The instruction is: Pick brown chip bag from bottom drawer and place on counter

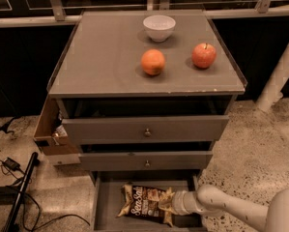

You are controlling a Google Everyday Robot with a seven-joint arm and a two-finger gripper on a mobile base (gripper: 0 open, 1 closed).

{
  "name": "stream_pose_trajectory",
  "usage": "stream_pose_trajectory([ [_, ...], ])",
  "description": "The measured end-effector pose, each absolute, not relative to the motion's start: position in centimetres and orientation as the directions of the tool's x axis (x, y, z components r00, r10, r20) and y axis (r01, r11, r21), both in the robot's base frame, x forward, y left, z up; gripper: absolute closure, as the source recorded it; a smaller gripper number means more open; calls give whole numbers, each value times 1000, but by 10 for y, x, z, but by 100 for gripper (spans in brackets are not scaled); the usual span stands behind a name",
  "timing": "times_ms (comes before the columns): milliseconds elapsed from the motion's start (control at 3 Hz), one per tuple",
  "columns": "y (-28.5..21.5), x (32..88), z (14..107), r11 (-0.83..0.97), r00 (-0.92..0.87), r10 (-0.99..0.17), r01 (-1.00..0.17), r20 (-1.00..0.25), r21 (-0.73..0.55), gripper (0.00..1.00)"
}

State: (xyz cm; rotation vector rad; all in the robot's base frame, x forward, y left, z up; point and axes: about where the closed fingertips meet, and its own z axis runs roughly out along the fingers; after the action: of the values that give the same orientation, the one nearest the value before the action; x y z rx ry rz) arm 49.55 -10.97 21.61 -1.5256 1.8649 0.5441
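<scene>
The brown chip bag (145, 202) lies flat in the open bottom drawer (105, 202), its white "Sea Salt" lettering facing up. My gripper (169, 203) reaches in from the lower right on a white arm and is at the bag's right end, touching or overlapping it. The counter (105, 62) is the grey top of the cabinet above, with a thin clear rim.
On the counter stand a white bowl (159, 27), an orange (153, 62) and a red apple (204, 55). Two knobbed drawer fronts (144, 129) sit above the bottom drawer. A cardboard box (50, 129) stands at the cabinet's left. Cables (8, 166) lie on the floor at left.
</scene>
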Motion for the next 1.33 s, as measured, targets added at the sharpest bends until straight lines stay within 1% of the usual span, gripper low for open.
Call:
stream_pose_trajectory([
  [333, -106, 501, 206, 226, -86, -691, -969, -718, -101, 11],
  [667, -103, 507, 194, 226, -76, -680, -968, -730, -110, 0],
  [1333, -95, 522, 169, 241, -74, -650, -964, -756, -113, 0],
])
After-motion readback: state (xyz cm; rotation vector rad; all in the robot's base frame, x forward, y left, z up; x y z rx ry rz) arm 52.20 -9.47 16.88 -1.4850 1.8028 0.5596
